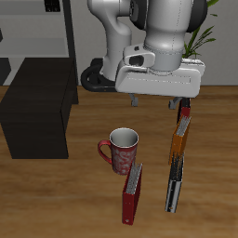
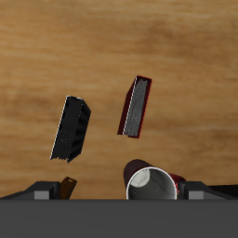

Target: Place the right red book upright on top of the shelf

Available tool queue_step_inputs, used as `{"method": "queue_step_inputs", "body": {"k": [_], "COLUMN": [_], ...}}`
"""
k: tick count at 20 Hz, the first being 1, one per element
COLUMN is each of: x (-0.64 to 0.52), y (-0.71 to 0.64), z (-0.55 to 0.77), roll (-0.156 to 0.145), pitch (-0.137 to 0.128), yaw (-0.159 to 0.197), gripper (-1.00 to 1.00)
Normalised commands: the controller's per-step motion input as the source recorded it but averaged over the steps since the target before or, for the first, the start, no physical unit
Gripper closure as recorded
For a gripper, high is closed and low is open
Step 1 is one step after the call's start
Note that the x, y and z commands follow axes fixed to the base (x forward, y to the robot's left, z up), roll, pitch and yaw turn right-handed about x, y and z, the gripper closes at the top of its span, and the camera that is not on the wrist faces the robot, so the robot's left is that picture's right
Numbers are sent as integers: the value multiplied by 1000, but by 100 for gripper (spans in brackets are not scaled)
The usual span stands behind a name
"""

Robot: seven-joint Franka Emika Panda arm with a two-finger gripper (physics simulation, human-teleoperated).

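Observation:
The right red book (image 1: 133,193) is a solid-red hardcover that rests on the wooden table near the front edge, its pale grey page edge facing up. It also shows in the wrist view (image 2: 136,107). The shelf (image 1: 37,110) is a low matte-black unit at the table's side, with a bare flat top. My gripper (image 1: 158,100) hangs open and empty high above the table, farther back than the book and the mug, and touches nothing. In the wrist view the gripper (image 2: 119,191) has its fingers spread wide.
A red patterned mug (image 1: 121,151) stands just behind the red book; it also shows in the wrist view (image 2: 149,181). A row of thin orange, black and red books (image 1: 177,156) lies beside them. A potted plant (image 1: 200,42) stands at the back.

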Motion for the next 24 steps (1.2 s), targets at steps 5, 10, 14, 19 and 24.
{"method": "queue_step_inputs", "body": {"k": [5,10,14,19,24], "x": [193,115,188,192,192], "y": [22,40,-137,-198,-187], "z": [-52,-43,-90,-105,-187], "roll": [-4,8,-12,-19,-5], "pitch": [5,-6,-17,-3,8], "yaw": [-14,11,-4,-12,-8], "gripper": [-100,-100,-100,-100,-100]}}
